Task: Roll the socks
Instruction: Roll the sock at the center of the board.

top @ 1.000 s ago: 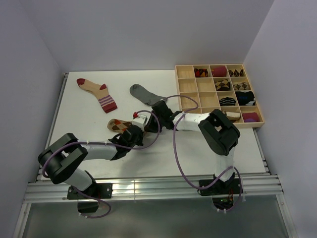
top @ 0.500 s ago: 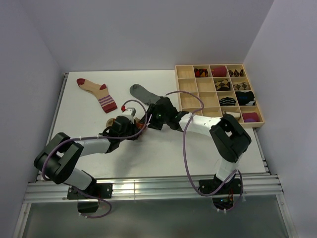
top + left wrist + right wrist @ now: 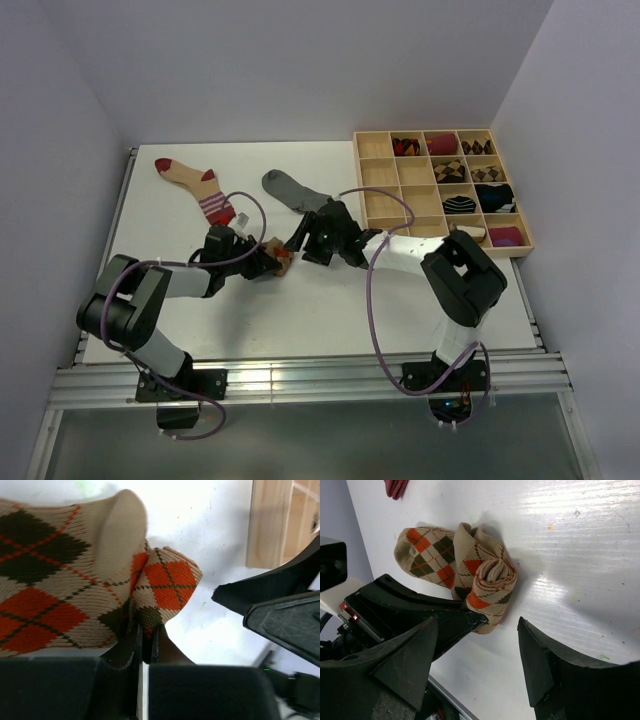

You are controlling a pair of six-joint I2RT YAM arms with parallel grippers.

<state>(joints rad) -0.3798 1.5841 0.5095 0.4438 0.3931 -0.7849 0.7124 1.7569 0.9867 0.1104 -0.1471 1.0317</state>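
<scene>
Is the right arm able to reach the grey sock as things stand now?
Probably yes: the grey sock lies just beyond the open right gripper, with nothing between them. The left gripper pinches the argyle sock.

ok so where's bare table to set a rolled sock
Bare: the near strip of table in front of the argyle sock, and the strip on the right just in front of the wooden tray. Crowded: mid-table, where the left claw pinches that sock, the open right claw beside it, the grey sock behind.
</scene>
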